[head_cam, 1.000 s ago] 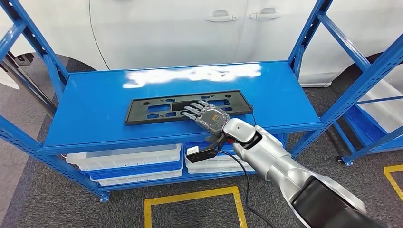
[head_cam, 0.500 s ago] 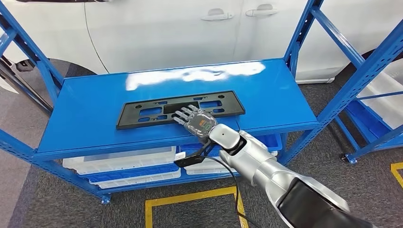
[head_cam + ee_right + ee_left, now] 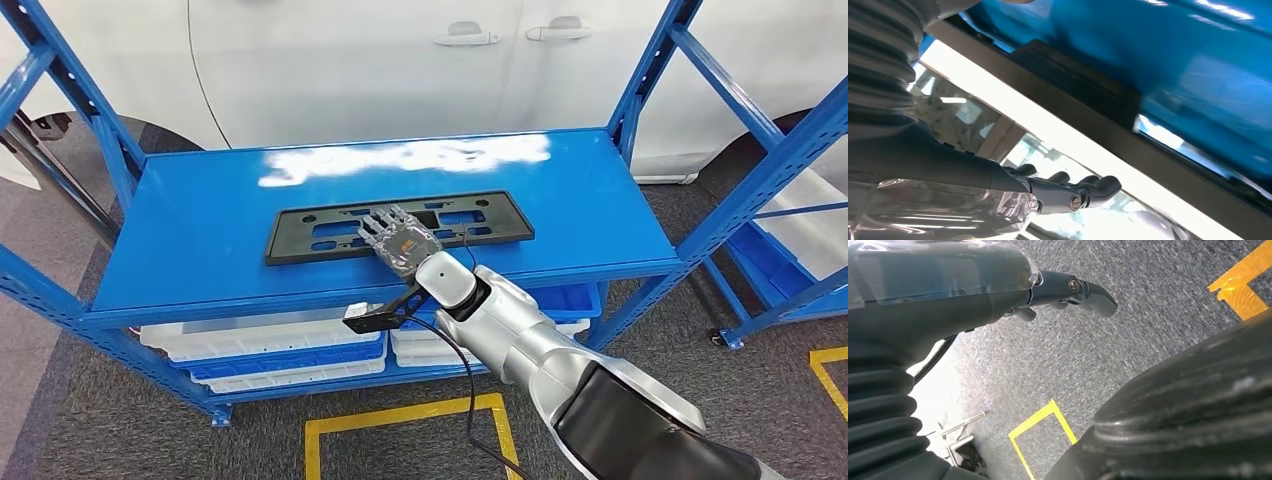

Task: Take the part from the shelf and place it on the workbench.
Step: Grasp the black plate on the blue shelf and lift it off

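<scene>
Right hand (image 3: 400,240) reaches out flat over the near edge of the shelf (image 3: 200,230), palm down, its fingers (image 3: 378,224) spread over the part (image 3: 300,232), reaching across towards its far rail, a little left of the rail's middle. Whether the thumb hooks under the near rail I cannot tell, nor can I say if the open hand touches the part at all. From the wrist camera the right hand (image 3: 1068,192) shows fingers stretched out side by side, with the dark frame above them against the blue deck. The left hand (image 3: 1068,290) hangs low beside the body over grey carpet, fingers loosely extended, holding nothing.

That part is a flat black rectangular frame with cut-outs, lying on the shelf's top deck towards the near side. Its long axis runs left to right, the right end sitting slightly farther back than the left.

Below the deck, white bins (image 3: 270,345) sit on the lower level. Yellow floor tape (image 3: 400,425) marks the carpet nearest the robot. Behind the shelf stands a white car (image 3: 400,60), its door handles (image 3: 465,38) in sight. A second blue rack (image 3: 790,240) stands at the right.
</scene>
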Tool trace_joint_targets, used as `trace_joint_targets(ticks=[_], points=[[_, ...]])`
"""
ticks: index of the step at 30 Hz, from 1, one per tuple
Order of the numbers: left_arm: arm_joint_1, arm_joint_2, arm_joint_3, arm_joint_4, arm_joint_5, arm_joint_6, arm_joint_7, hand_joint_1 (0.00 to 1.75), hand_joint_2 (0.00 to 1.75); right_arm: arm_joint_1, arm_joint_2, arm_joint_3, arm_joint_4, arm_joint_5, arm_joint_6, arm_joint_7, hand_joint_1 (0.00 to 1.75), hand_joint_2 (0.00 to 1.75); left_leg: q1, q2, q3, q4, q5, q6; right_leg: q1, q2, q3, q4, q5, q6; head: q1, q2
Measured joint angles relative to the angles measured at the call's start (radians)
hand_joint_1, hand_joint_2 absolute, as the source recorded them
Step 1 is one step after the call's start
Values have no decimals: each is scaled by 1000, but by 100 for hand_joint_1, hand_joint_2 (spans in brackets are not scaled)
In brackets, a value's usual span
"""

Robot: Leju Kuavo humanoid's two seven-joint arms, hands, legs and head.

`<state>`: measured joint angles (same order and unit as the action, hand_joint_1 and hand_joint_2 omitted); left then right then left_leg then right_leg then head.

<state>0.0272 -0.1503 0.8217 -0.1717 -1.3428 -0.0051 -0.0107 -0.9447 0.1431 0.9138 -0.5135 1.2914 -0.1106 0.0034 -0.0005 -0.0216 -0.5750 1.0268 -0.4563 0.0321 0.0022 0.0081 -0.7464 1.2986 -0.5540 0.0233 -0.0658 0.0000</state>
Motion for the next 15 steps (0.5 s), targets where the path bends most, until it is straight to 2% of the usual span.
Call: trace_joint_targets(ticks=[1,2,4,6,8,10,11,12,14,15], points=[[0,0,0,0,0,-2,0,0,0,-6,0,-3,7,0,5,3,0,175,-1,-1,0,0,0,1,1,0,-13,25,1,-2,0,0],[0,0,0,0,-1,-4,0,0,0,-13,0,-6,13,0,8,6,0,175,-3,-1,2,0,0,1,2,0,-7,9,21,-7,0,0],[0,-2,-1,0,-1,-7,0,0,0,-30,2,-12,23,2,16,10,0,175,-6,-3,5,0,-1,1,10,2,55,-123,91,-27,0,0],[-1,-5,-1,0,-2,-8,0,0,0,-46,5,-16,34,7,23,19,0,175,-9,-4,4,0,-3,-2,18,4,111,-244,131,-45,0,0],[-1,-6,-2,-1,-4,-10,0,0,0,-54,7,-21,48,11,26,31,0,175,-9,-4,2,-3,-3,-9,23,5,122,-276,134,-50,0,0],[-1,-5,-2,-1,-5,-12,0,0,0,-57,8,-28,62,13,31,42,0,175,-10,-3,2,-4,-6,-19,16,4,128,-291,140,-49,0,0],[-1,-5,-2,-2,-6,-14,0,0,0,-59,9,-32,69,14,34,47,0,175,-11,-3,-4,11,-17,-24,11,3,133,-299,143,-50,0,0],[-1,-4,-2,-2,-7,-15,0,0,0,-62,10,-36,75,14,36,52,0,175,-12,-2,-21,46,-38,-29,6,2,138,-307,146,-51,0,0],[-1,-3,-2,-2,-7,-16,-11,0,0,-68,10,-45,90,15,40,63,0,175,-9,-6,-74,166,-96,-41,3,1,143,-309,146,-53,0,0],[-1,-3,-2,-2,-8,-16,-19,0,0,-69,9,-50,99,16,43,69,0,175,-8,-8,-96,224,-115,-46,2,1,146,-308,144,-54,0,0]])
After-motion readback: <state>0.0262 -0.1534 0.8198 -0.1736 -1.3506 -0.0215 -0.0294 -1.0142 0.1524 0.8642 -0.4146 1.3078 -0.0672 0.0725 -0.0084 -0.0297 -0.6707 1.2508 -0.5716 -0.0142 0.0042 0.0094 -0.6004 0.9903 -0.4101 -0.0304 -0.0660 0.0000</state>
